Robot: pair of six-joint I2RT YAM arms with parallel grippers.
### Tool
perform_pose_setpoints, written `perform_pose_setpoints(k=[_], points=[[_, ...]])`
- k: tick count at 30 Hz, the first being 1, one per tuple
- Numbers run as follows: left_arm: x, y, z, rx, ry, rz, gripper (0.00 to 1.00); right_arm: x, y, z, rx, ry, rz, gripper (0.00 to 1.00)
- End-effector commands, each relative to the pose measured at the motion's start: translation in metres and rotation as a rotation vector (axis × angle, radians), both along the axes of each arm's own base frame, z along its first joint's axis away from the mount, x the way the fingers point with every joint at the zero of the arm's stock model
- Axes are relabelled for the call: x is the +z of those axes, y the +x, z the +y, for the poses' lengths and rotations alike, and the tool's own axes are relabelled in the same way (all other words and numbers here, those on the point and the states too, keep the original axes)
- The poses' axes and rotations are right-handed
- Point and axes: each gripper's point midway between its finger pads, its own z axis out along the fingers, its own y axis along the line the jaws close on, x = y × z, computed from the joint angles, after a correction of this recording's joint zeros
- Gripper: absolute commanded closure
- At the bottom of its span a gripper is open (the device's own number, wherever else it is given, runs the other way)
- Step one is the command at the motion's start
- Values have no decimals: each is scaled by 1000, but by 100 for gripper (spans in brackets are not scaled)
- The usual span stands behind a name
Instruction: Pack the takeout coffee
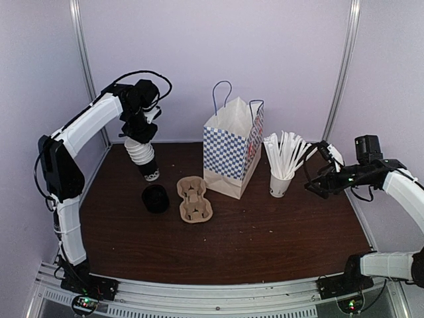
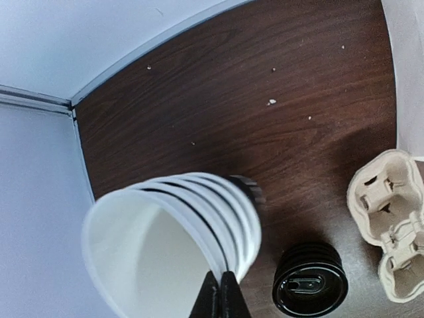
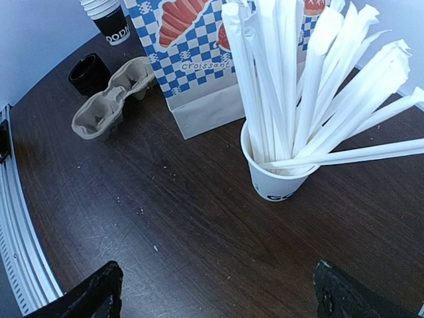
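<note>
— Left gripper (image 2: pixel 219 295): what am I holding?
— You've got its jaws pinched shut on the rim of the tilted stack of lidless black paper cups with white insides (image 2: pixel 175 232), over the dark wooden table's (image 1: pixel 265 238) far left corner.
— And the coffee lids (image 1: pixel 156 199)?
— That small pile of black plastic lids stands free near the left edge, just nearward of the stack and apart from your fingers, beside the brown cardboard cup carrier (image 1: pixel 194 199). Your right gripper (image 3: pixel 217 278) gapes wide and empty by the right edge.
</note>
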Motion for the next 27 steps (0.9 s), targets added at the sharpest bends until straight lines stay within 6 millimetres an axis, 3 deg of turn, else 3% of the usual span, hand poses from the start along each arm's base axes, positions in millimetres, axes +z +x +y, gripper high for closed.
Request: perform_pose_setpoints(k=[1,2,4,5,6,8,9,11,12,15,16,17,20,21,24,26,27], points=[[1,-6,-7,-4,-48,35,100,-4,-3,7,32,-10,10,0],[0,-5,-7,16,-57,25,100,-5,-4,7,33,-10,13,0],[9,-1,5,18,184,-78,100,-5,-3,7,33,-11,15,0],[4,-9,-16,-38,36,-11,100,-5,-3,7,31,-12,15,0],[7,-9,-15,-13,-46,1,100,-5,-3,7,32,-13,13,0],[21,-3,2,19,206,-115,100,-6,-3,7,32,-14,15,0],[23,-1,2,3,246,-123,100,-6,-3,7,31,-14,17,0],[5,-16,-34,-95,-142,72,100,-6,-3,7,31,-15,16,0],[5,-17,-42,-84,-255,93,100,-6,-3,7,31,-16,15,0],[20,0,13,33,235,-104,100,-6,-2,7,31,-18,16,0],[20,0,24,54,291,-99,100,-6,-3,7,31,-19,14,0],[13,-3,20,42,230,-58,100,-6,-3,6,28,-21,12,0],[6,-15,-23,-41,-157,40,100,-6,-3,7,30,-19,14,0],[7,-15,-22,-38,-129,17,100,-6,-3,7,32,-19,15,0],[14,-10,4,9,159,-68,100,-6,-3,7,32,-21,15,0],[6,-15,-8,-18,17,8,100,-6,-3,7,32,-21,14,0],[7,-13,-1,18,17,1,100,-6,-3,7,33,-20,16,0]])
